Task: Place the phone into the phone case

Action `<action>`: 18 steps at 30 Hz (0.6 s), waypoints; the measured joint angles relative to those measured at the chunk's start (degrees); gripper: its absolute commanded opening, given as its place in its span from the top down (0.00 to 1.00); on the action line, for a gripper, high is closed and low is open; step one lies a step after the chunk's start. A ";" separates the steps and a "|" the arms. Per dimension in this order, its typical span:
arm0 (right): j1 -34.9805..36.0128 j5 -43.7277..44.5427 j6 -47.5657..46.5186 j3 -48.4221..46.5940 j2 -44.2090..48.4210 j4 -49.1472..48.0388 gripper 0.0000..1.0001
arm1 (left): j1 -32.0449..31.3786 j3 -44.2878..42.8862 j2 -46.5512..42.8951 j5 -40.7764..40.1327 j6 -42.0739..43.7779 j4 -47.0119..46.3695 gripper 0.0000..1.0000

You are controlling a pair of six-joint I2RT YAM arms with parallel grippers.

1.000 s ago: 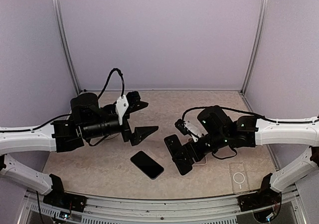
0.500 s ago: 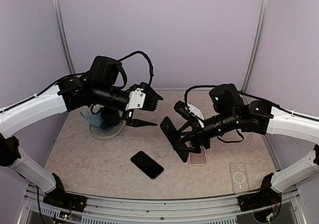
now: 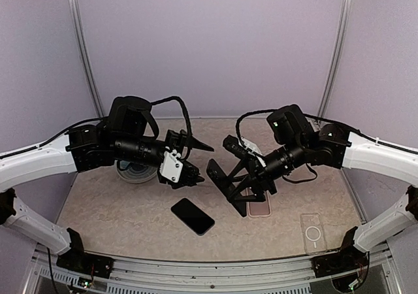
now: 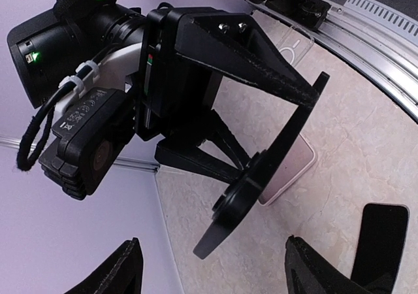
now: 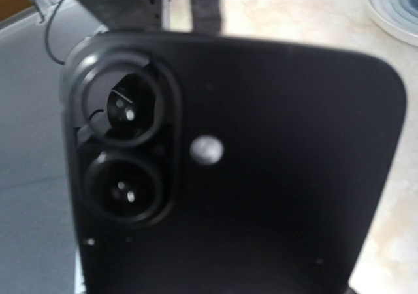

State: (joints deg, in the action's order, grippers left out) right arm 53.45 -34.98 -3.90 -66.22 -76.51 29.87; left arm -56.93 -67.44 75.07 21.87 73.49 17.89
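Right gripper (image 3: pixel 240 191) pinches black phone. Left gripper (image 3: pixel 204 164) wide open, nearer phone (image 3: pixel 192 215). Phone flat, slanted, below-left of held phone.

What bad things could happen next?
The right gripper holds a phone tilted in the air; it might slip and drop. The open left gripper is close to the held phone and could knock it. The other phone lies flat on the table, so it may be hard to grab.
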 measured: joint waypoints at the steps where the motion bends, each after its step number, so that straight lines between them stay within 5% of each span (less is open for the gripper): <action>1: -0.13 -0.87 -0.46 -0.33 -0.09 0.44 0.62 | -0.04 0.00 0.00 0.07 0.35 -0.31 0.28; 10: -0.44 -4.72 -3.65 -2.51 -2.89 2.75 0.62 | -1.40 -0.66 1.40 2.38 1.60 -0.17 0.61; 18: -0.48 -5.14 -5.75 -3.54 -3.41 4.42 0.61 | -1.57 -0.81 1.42 6.10 1.64 0.31 0.60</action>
State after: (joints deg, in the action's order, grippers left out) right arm 52.97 -40.12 -9.65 -69.76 -79.92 34.28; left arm -58.50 -68.25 76.49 27.97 75.13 18.20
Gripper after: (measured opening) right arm 0.700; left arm 0.397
